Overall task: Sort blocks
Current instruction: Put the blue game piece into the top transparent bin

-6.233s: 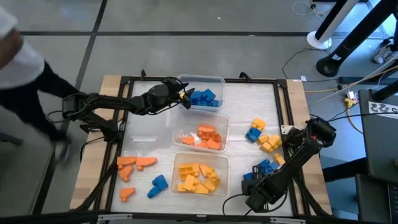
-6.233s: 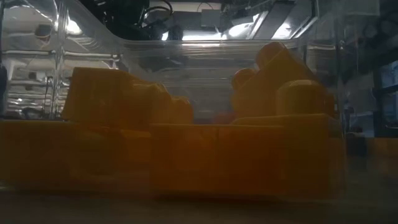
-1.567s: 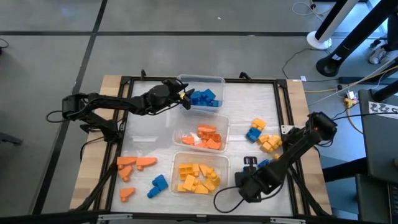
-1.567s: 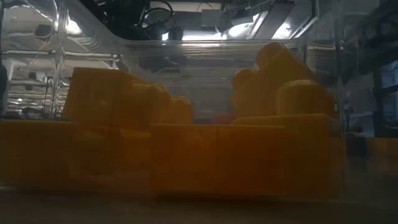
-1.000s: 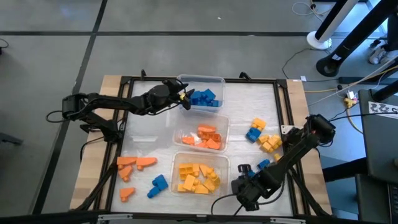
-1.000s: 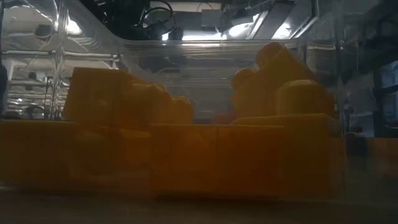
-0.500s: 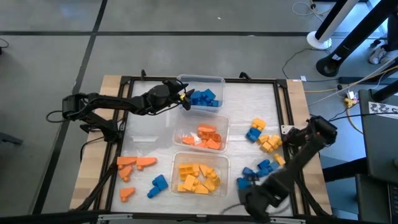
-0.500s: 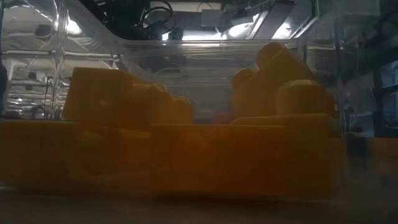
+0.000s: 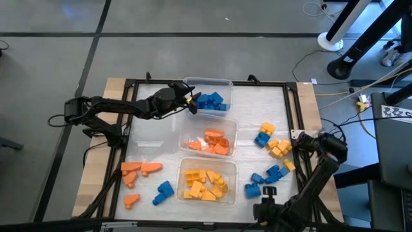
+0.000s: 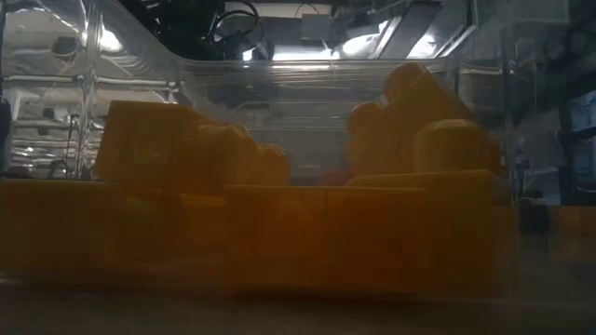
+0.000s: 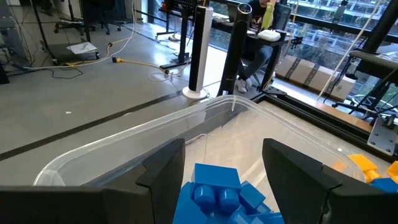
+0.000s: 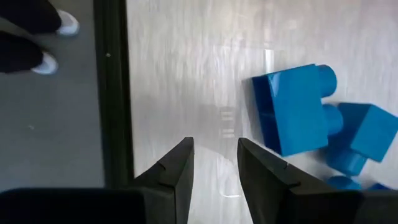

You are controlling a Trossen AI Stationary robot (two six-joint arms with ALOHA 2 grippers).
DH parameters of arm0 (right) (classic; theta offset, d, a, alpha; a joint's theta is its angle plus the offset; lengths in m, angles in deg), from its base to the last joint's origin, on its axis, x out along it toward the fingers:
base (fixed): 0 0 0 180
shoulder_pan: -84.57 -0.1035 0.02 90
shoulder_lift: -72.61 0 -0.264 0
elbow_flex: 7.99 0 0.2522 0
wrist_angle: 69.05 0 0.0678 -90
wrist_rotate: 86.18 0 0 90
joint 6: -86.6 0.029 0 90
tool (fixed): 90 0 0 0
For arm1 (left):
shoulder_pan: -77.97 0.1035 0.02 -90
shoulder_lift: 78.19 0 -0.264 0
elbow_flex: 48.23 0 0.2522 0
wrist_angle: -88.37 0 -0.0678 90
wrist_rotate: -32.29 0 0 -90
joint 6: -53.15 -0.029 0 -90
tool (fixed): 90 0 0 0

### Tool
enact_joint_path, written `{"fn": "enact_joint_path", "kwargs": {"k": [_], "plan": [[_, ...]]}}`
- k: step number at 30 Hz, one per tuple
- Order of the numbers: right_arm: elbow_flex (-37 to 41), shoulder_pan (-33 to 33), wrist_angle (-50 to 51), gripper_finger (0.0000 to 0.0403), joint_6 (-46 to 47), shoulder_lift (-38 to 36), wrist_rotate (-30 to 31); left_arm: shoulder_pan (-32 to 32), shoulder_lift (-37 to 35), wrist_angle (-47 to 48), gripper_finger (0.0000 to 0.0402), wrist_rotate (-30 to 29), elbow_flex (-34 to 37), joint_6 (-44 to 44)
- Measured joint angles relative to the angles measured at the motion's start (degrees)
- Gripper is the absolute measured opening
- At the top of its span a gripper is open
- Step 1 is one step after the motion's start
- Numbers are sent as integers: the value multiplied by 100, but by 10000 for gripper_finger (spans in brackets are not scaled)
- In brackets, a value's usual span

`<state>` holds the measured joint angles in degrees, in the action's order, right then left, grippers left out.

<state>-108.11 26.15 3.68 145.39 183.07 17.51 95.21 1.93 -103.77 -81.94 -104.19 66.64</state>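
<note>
I am pulling the right tool (image 9: pixel 265 205) back toward the near edge of the tabletop (image 9: pixel 257 106); a second ago it was reaching in beside the yellow tub, and now it is hanging clear of the blue blocks (image 9: pixel 262 178) it was working among, jaws partly open and holding nothing, so that cluster is still waiting to be sorted. In the right wrist view a few blue blocks are lying just ahead of the empty fingers (image 12: pixel 176 174). My left tool (image 9: pixel 191 100) is sitting unmoved at the rim of the far tub (image 9: pixel 222 83), half open and empty over the blue pieces (image 11: pixel 214 190) already in it. The middle tub (image 9: pixel 187 136) is holding orange pieces, the near tub (image 9: pixel 183 165) yellow ones. Loose orange blocks (image 9: pixel 136 169) and mixed blue and yellow ones (image 9: pixel 271 140) are still lying on the tabletop.
</note>
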Motion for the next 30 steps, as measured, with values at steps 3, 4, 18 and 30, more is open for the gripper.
{"fn": "enact_joint_path", "kwargs": {"k": [3,4,18,30], "plan": [[0,112,-52,122,-179,113,-34,-1,0,-3,205,0,-1,0],[0,139,-76,122,-227,143,-83,2,0,-3,205,0,-1,0],[0,499,204,122,-1712,748,561,2,0,3,205,-2,1,24],[13,496,654,122,-1715,993,1223,3,0,1,205,-2,0,4]]}}
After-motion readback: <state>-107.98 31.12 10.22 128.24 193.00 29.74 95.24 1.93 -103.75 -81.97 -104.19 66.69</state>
